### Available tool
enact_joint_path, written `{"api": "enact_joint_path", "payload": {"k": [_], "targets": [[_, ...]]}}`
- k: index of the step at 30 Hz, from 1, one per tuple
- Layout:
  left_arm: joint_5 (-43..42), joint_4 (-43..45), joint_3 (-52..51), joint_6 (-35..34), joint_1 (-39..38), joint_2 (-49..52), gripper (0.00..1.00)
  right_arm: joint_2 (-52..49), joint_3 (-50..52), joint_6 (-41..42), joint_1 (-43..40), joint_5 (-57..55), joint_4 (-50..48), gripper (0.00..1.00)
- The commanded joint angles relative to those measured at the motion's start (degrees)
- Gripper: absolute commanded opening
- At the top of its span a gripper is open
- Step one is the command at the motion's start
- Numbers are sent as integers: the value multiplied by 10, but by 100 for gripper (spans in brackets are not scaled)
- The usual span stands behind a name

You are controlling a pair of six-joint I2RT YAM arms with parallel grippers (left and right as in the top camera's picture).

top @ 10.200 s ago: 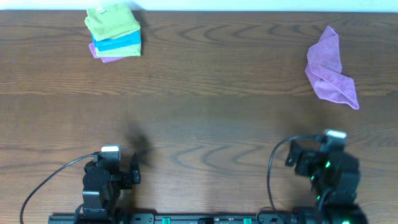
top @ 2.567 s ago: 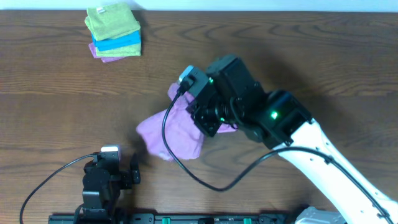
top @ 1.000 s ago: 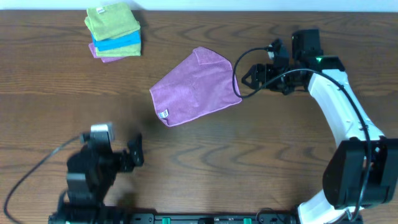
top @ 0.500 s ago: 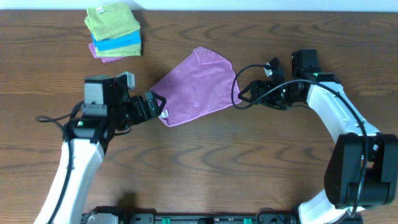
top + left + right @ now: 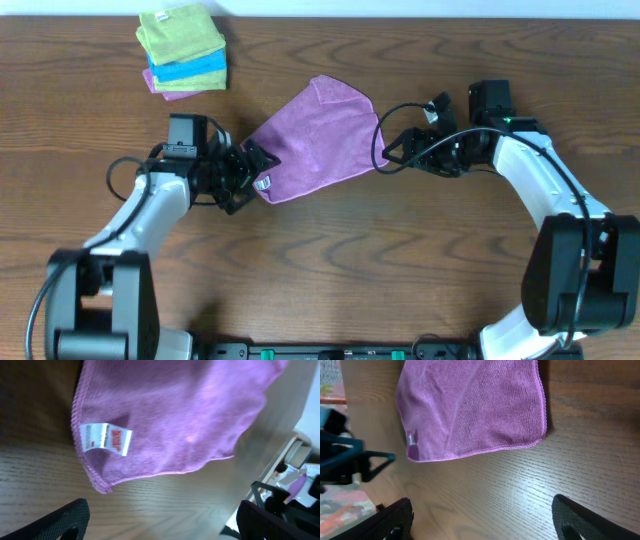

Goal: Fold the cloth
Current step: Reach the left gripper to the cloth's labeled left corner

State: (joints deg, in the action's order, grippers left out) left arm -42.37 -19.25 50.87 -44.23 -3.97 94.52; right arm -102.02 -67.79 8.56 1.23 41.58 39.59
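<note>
A purple cloth (image 5: 312, 140) lies spread flat and askew on the wooden table, with a white tag at its lower left corner (image 5: 264, 183). It fills the top of the left wrist view (image 5: 175, 415) and of the right wrist view (image 5: 470, 410). My left gripper (image 5: 250, 172) is open and empty, just left of the tagged corner. My right gripper (image 5: 388, 153) is open and empty, just right of the cloth's right corner. Neither gripper touches the cloth.
A stack of folded cloths, green (image 5: 180, 35) over blue (image 5: 195, 68) over purple, sits at the far left corner of the table (image 5: 400, 280). Both arms' cables hang near the grippers.
The left arm has moved closer to the cloth's tagged corner. The right arm is now beside the right corner. The cloth has moved from the far right of the table to the middle.
</note>
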Motion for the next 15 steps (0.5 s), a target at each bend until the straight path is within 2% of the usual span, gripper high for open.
{"api": "enact_joint_path", "payload": {"k": [1, 8, 15], "targets": [[-43, 7, 3, -13, -2, 29, 95, -5, 2, 9, -3, 11, 1, 89], [-47, 66, -39, -49, -2, 46, 95, -5, 2, 9, -3, 11, 5, 89], [-47, 202, -119, -122, -2, 46, 95, -5, 2, 13, -3, 24, 4, 89]]}}
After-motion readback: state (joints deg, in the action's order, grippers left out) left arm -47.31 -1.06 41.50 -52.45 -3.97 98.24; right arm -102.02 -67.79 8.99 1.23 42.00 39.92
